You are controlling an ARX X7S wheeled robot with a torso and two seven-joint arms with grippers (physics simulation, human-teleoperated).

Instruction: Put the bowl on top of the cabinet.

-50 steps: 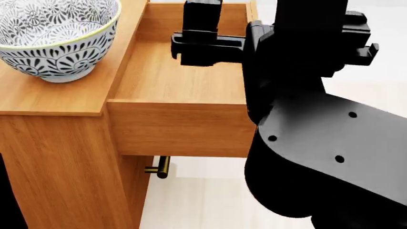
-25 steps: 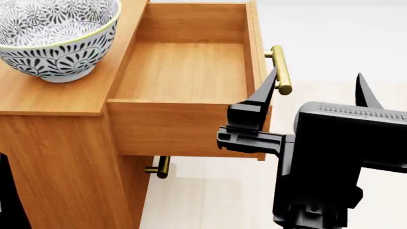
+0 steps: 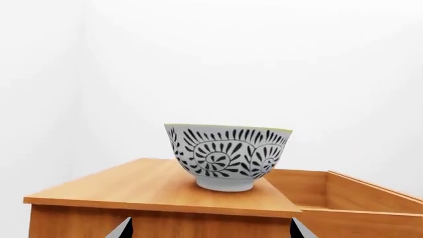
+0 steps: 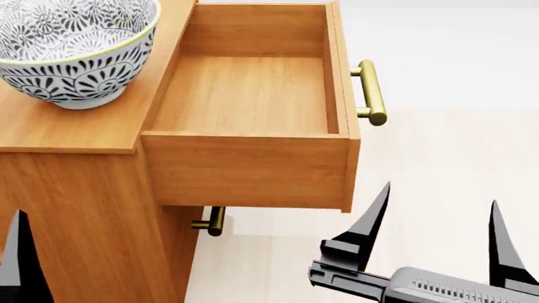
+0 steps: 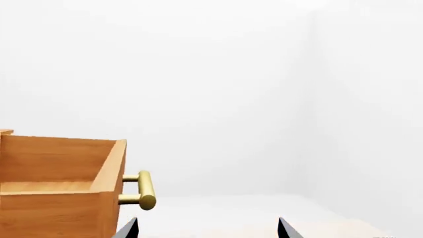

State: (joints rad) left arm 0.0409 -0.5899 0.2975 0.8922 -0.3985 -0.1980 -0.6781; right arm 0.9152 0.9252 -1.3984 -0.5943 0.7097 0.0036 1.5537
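The bowl (image 4: 72, 50), white with a dense dark leaf pattern and a pale green rim, stands upright on the cabinet (image 4: 76, 129), on its flat top at the left. In the left wrist view the bowl (image 3: 228, 156) sits near the top's edge, above and beyond my left gripper (image 3: 210, 231), which is open and empty facing the cabinet's side (image 3: 198, 225). In the head view only one left finger (image 4: 19, 252) shows. My right gripper (image 4: 438, 221) is open and empty, low beside the pulled-out drawer (image 4: 252, 95). The right wrist view also shows the right gripper (image 5: 208, 231) open.
The top drawer stands pulled out and empty, its brass bar handle (image 4: 370, 91) jutting to the right; the same handle (image 5: 144, 191) shows in the right wrist view. A second brass handle (image 4: 212, 222) sticks out below the drawer. Pale floor (image 4: 438, 145) lies to the right.
My right arm has dropped from over the open drawer down to the lower right, away from the cabinet. The bowl and the drawer have not moved.
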